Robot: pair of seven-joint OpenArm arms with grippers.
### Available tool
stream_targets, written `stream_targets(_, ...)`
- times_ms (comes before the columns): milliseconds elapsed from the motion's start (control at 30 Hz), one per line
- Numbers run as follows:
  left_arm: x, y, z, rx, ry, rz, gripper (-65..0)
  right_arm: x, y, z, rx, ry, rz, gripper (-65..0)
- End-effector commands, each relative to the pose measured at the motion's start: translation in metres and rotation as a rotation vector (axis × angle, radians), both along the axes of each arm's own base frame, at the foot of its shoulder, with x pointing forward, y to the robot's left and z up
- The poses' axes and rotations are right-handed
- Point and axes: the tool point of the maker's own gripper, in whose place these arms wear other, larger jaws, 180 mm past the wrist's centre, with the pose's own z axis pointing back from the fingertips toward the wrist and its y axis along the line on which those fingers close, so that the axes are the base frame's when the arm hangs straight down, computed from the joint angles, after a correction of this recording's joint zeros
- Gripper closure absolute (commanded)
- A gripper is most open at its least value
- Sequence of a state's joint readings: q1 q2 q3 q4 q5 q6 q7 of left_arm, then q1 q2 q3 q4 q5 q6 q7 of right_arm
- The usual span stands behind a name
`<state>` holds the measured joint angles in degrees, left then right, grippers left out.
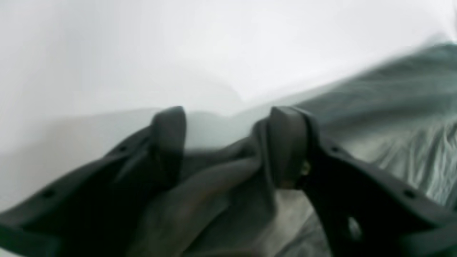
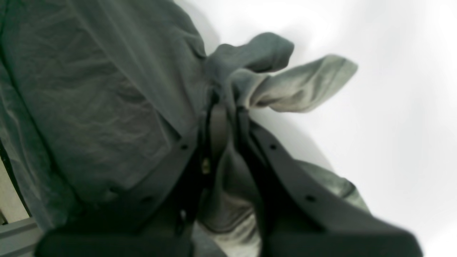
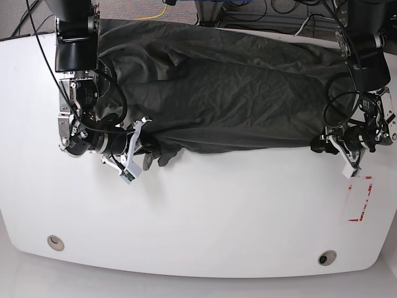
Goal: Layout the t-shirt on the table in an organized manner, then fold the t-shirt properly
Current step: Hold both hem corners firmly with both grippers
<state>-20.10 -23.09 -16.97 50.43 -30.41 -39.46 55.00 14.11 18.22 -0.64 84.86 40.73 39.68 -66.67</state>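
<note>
The dark grey-green t-shirt (image 3: 236,93) lies spread and wrinkled across the far half of the white table (image 3: 217,217). Its near hem runs from one gripper to the other. My right gripper (image 3: 147,156), at the left of the base view, is shut on a bunched corner of the t-shirt (image 2: 100,89). In the right wrist view the right gripper (image 2: 225,110) pinches cloth that sticks out past its tips. My left gripper (image 3: 317,146) is at the hem's other end. In the left wrist view the left gripper (image 1: 228,132) is open, with a loose fold of t-shirt (image 1: 392,107) lying between its fingers (image 1: 289,142).
A red tape rectangle (image 3: 360,200) marks the table near the left arm. Two round grommet holes (image 3: 56,242) (image 3: 327,257) sit near the front edge. Cables lie behind the table's far edge (image 3: 260,9). A grey rail (image 2: 18,232) shows beside the shirt.
</note>
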Motion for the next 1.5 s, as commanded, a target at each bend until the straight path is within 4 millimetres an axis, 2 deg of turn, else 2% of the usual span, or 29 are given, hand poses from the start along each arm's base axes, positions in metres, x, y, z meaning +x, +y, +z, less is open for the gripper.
stream_targets(0,-0.004,0.024,0.005,0.068,0.032,0.016,-38.1,0.012,0.001,0.019,0.023,-0.062,0.003,-0.8)
stream_targets(333,-0.007,0.03,0.005,0.081,0.038,0.015,-38.2,0.012,0.001,0.019,0.023,-0.062,0.003,-0.8)
stream_targets(500,-0.021,0.029,-0.006,0.084,0.09,0.002,-38.2,0.012,0.001,0.019,0.023,-0.062,0.003,-0.8)
stream_targets(667,-0.021,0.028,-0.003,0.096,0.084,-0.011,-38.2,0.012,0.002,0.019,0.024,-0.062,0.004,-0.8)
stream_targets(733,-0.029,0.027,-0.007,0.104,0.097,-0.02,-38.2,0.012,0.002,0.019,0.024,-0.062,0.004,-0.8)
stream_targets(1333,-0.032,-0.006,-0.011,0.09,0.097,-0.078,-37.8,0.012,0.001,0.019,0.024,-0.062,0.002,-0.8)
stream_targets(1400,-0.032,-0.005,-0.011,0.091,0.096,-0.078,-36.7,0.012,0.001,0.019,0.024,-0.062,0.002,-0.8)
stream_targets(1467,-0.03,-0.005,-0.01,0.091,0.091,-0.077,-31.1,0.012,0.001,0.019,0.024,-0.062,0.002,-0.8)
